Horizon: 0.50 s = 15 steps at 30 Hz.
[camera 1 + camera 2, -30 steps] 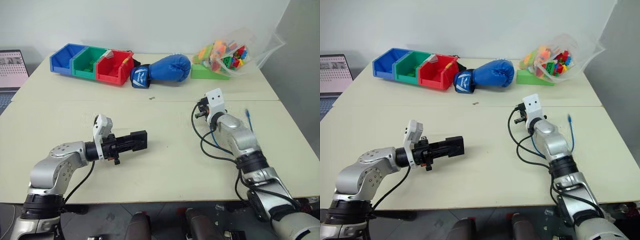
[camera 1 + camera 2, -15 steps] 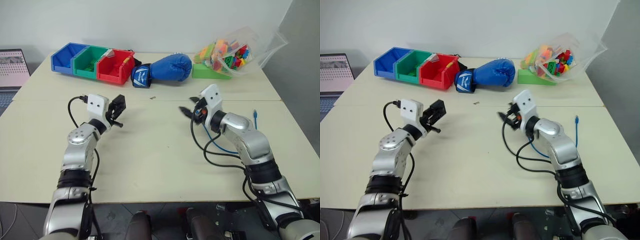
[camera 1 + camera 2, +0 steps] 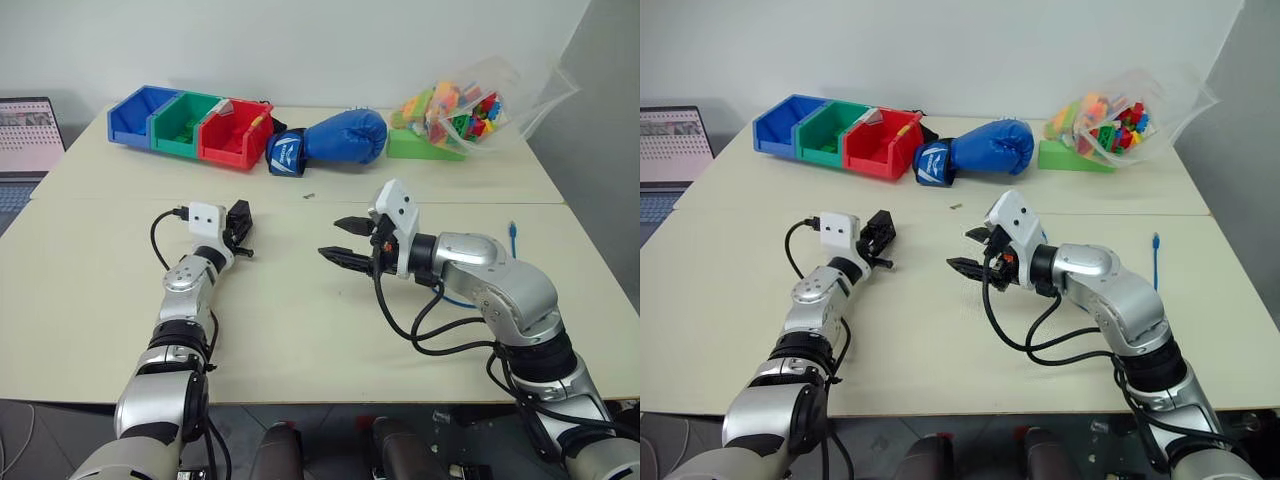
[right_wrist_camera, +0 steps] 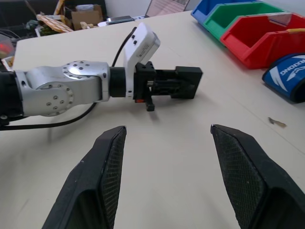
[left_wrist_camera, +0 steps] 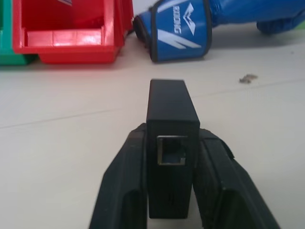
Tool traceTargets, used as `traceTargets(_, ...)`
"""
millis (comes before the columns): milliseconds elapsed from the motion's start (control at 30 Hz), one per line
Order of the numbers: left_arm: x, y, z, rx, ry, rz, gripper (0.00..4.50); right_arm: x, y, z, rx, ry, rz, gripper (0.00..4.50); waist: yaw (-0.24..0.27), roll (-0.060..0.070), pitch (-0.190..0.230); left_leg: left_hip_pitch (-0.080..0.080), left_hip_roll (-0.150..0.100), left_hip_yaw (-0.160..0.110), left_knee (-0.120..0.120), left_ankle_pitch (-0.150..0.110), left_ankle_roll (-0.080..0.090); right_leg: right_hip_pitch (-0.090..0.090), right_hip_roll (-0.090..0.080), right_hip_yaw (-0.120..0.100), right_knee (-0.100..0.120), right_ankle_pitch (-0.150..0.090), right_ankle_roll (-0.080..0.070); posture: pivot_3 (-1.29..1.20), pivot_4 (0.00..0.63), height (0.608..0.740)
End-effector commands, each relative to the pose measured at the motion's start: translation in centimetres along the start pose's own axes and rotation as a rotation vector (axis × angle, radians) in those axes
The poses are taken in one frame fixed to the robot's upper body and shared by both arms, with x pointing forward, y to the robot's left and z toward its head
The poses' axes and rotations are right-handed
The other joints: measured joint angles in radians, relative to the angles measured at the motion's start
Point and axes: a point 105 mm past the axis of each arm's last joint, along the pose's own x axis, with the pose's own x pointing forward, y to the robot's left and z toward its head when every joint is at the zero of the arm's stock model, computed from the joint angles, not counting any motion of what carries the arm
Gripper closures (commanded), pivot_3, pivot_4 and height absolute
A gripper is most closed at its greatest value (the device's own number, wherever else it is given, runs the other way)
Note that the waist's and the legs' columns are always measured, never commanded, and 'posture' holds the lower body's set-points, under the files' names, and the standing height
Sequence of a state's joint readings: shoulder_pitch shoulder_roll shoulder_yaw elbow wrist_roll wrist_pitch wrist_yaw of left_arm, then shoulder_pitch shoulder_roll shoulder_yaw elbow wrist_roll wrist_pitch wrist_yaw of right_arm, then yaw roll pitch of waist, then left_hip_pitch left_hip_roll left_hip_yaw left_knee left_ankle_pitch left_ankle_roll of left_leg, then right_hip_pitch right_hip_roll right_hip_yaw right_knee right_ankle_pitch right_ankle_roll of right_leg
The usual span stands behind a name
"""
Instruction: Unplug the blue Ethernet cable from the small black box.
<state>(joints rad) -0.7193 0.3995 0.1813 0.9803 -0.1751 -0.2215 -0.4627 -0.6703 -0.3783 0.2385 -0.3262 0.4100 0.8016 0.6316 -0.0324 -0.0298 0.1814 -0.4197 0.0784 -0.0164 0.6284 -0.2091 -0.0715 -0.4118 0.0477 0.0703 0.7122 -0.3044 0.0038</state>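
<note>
The small black box [image 5: 171, 109] sits between my left gripper's fingers [image 5: 121, 191], and the port on its near edge is empty. My left gripper [image 3: 243, 215] is shut on it just above the table, left of centre, pointing toward the bins. My right gripper [image 3: 330, 238] hovers at the table's middle, open and holding nothing, aimed at the left one. In the right wrist view the box [image 4: 185, 82] shows beyond my spread fingers [image 4: 112, 162]. The blue Ethernet cable [image 3: 512, 235] lies loose on the table at the right, partly hidden behind my right arm.
Blue, green and red bins [image 3: 190, 125] line the back left, with a blue boxing glove [image 3: 335, 137] beside them. A clear bag of toy bricks [image 3: 465, 100] and a green block [image 3: 415, 145] stand at the back right. A laptop [image 3: 25, 135] sits at the far left.
My left arm swung from pointing across the table to pointing away from me, carrying the box. My right gripper opened and swung left toward the middle, away from the cable.
</note>
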Motion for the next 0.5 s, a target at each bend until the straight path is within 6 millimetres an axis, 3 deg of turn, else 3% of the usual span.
traceTargets(33, -0.6, 0.2, 0.1, -0.001, -0.017, -0.035, 2.24, 0.0, 0.1, 0.8, -0.047, -0.016, -0.004, 1.49, 0.000, 0.000, 0.000, 0.000, 0.000, 0.000, 0.000, 0.000, 0.000, 0.000, 0.000, 0.000, 0.000, 0.000, 0.000, 0.00, 0.150, 0.740)
traceTargets(200, -1.7, 0.2, -0.3, 0.013, -0.017, -0.059, 1.12, 0.0, 0.1, 0.3, -0.056, 0.000, -0.014, 1.49, -0.002, 0.000, 0.000, 0.000, 0.000, 0.000, 0.000, 0.000, 0.000, 0.000, 0.000, 0.001, 0.000, 0.000, 0.000, 0.00, 0.150, 0.740)
traceTargets(300, -3.6, 0.7, -0.2, 0.021, 0.000, -0.057, 0.58, -0.2, 0.1, -0.4, -0.047, 0.008, -0.037, 1.49, -0.004, 0.000, 0.000, 0.001, 0.001, 0.000, 0.000, 0.000, 0.000, 0.000, 0.000, 0.001, 0.000, 0.000, 0.000, 0.00, 0.150, 0.740)
traceTargets(500, -8.7, 0.5, 0.8, 0.127, 0.153, -0.163, 0.58, -2.3, -0.6, -2.7, -0.019, 0.019, -0.121, 1.49, -0.020, 0.000, 0.000, 0.002, 0.002, 0.000, -0.001, 0.000, 0.000, 0.001, 0.000, 0.001, 0.000, -0.001, 0.000, 0.00, 0.150, 0.740)
